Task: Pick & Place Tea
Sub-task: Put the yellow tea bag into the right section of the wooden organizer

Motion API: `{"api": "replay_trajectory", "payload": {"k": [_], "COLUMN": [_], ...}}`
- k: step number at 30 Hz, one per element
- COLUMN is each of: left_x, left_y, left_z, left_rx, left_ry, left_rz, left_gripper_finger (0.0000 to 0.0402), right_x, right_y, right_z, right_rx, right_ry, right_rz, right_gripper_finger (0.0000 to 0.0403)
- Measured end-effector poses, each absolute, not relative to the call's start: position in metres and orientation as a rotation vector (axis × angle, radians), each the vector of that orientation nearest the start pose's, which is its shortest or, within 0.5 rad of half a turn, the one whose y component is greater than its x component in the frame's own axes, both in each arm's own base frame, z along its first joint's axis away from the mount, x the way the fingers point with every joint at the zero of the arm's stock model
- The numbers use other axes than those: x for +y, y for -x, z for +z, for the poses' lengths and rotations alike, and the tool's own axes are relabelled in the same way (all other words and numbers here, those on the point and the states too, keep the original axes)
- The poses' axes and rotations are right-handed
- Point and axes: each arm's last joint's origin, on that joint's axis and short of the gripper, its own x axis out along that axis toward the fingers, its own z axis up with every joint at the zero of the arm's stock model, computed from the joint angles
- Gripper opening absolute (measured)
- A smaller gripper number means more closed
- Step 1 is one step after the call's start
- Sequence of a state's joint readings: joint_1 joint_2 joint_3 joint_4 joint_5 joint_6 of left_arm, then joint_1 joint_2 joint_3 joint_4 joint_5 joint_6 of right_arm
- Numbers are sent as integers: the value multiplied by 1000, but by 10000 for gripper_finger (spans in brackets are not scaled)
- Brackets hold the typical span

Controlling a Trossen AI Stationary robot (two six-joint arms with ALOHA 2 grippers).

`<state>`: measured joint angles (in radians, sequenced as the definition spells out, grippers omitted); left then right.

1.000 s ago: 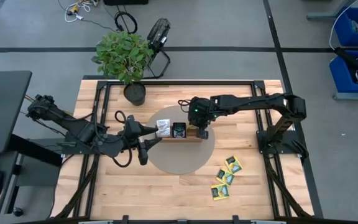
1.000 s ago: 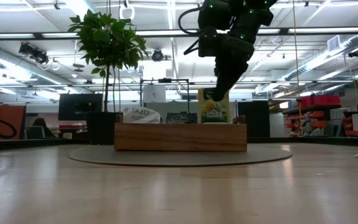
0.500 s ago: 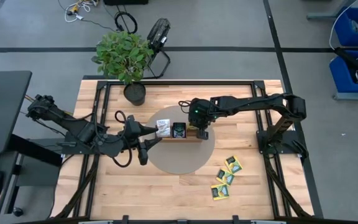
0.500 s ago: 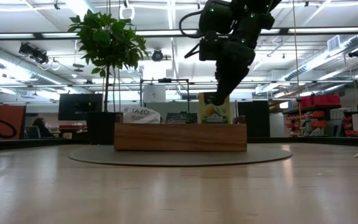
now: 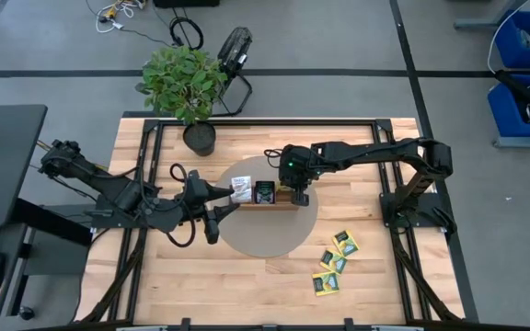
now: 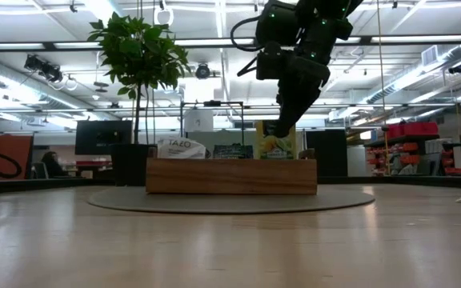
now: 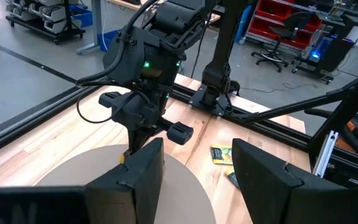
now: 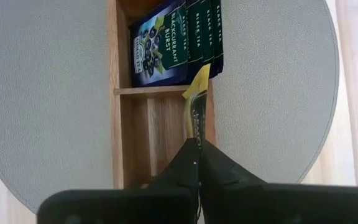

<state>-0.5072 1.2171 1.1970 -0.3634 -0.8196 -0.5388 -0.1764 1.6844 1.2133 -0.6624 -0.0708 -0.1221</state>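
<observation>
The yellow-green tea packet [image 8: 194, 106] hangs edge-down over the end compartment of the wooden tray [image 8: 114, 124], pinched at its upper edge by my right gripper [image 8: 196, 146], whose fingers are closed on it. In the low view the packet [image 6: 275, 141] stands upright with its lower part behind the tray's front wall, so I judge it to be partly inside that compartment. The neighbouring middle compartment holds a row of dark blue packets [image 8: 160, 46], and the far end compartment holds white-faced packets [image 5: 242, 189].

I read the step in hand as placement. The next move calls for lowering the packet until it rests inside the walls, then opening the fingers and lifting straight up clear of the tray.

More yellow-green packets [image 5: 334, 262] lie loose on the wooden table [image 5: 155, 276], well apart from the tray, beyond the round grey mat [image 5: 265, 234] on which the tray sits.

My left gripper [image 5: 212, 216] waits over the mat's edge on the tray's other side, fingers apart and empty.

A potted plant [image 5: 187, 83] stands on the table behind the tray. Beyond are a grey floor, blue bins [image 5: 527, 64], red shelving [image 7: 278, 18].
</observation>
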Motion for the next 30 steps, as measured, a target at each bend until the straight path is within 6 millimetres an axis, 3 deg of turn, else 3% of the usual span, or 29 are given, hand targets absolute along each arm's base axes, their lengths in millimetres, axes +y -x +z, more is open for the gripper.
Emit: {"api": "replay_trajectory", "payload": {"k": [9,21,30], "left_x": [-106,-106,-106], "left_y": [-234,-234,-234], "left_z": [373,374,374], "left_rx": [210,210,210], "left_ry": [294,294,294], "left_rz": [379,378,379], "left_gripper_finger": [197,197,197], "right_x": [-57,-56,-59], "right_y": [-331,-328,-328], "right_z": [220,219,219], "right_rx": [1130,1162,1166], "right_ry": [-39,-54,-41], "right_rz": [-11,-5,-75], "right_gripper_finger": [2,65,87]}}
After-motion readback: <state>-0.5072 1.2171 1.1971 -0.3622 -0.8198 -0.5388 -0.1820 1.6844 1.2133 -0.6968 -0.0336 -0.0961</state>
